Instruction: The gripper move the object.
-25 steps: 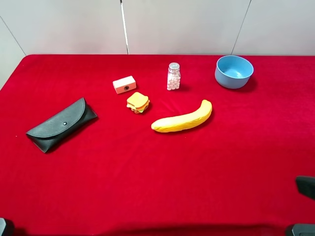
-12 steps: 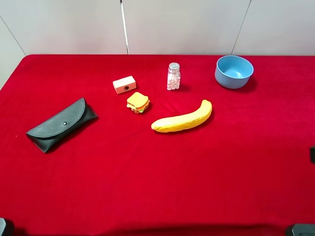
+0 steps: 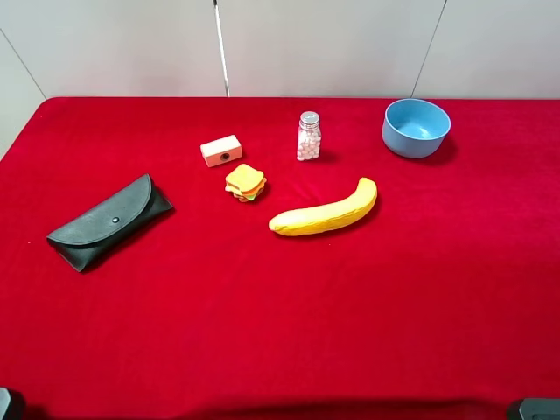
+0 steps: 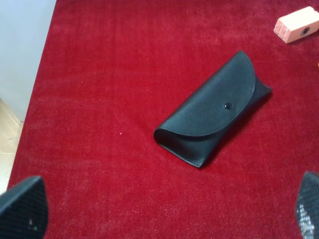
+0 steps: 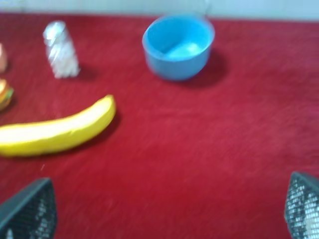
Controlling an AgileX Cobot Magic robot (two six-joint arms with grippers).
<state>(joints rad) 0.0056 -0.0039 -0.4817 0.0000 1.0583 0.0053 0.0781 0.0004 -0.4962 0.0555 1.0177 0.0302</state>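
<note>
While blurred in the right wrist view, cut off at the frame edge: small toy sandwich (image 5: 4,93) of tan bread with green, yellow and red layers, resting on the red cloth desk (image 3: 289,306) between pink-white block (image 3: 221,150) and yellow banana (image 3: 325,211). No readable writing anywhere. One black case (image 4: 213,116), one pill bottle (image 3: 308,136), one blue bowl (image 3: 416,128). Left hand (image 4: 164,211) wide, empty; right hand (image 5: 169,209) wide, empty; only fingertips showing.

Red-covered table (image 3: 262,332) carrying 6 loose items: black flap case (image 3: 109,222) with 1 snap, lying well left; pink-white block (image 3: 221,150) with 1 hole; toy sandwich; clear bottle (image 3: 308,136) of pale pellets, upright; blue bowl (image 3: 416,128), far right; yellow banana (image 3: 325,210), lying near centre.
</note>
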